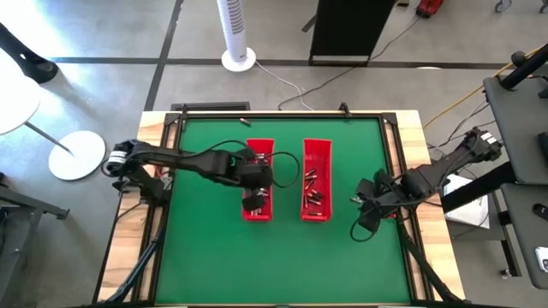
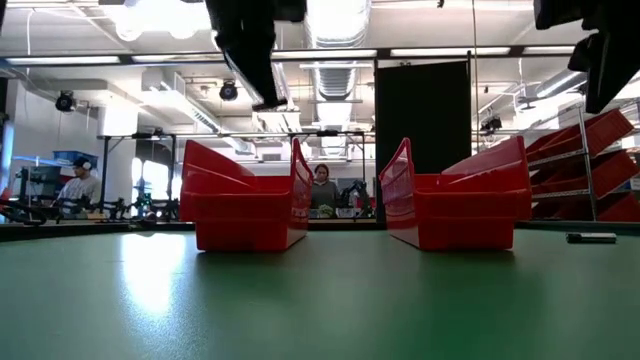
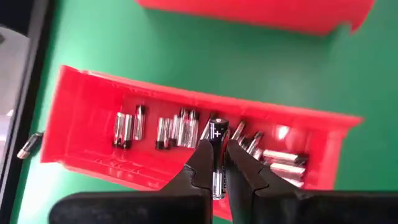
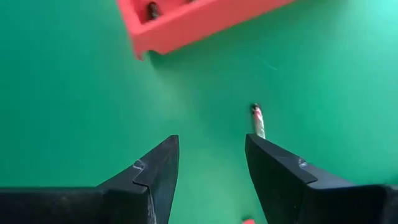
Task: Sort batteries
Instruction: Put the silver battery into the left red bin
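Left claw clamped on one battery over left tray | right claw apart above loose battery near desk's right edge | risk: skinny grip, could slip and miss the tray

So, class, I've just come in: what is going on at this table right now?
The left gripper holds one battery pinched between its fingers above the left red tray, which already has batteries in it. The right gripper is open over the green mat near a loose battery, beside the right red tray.
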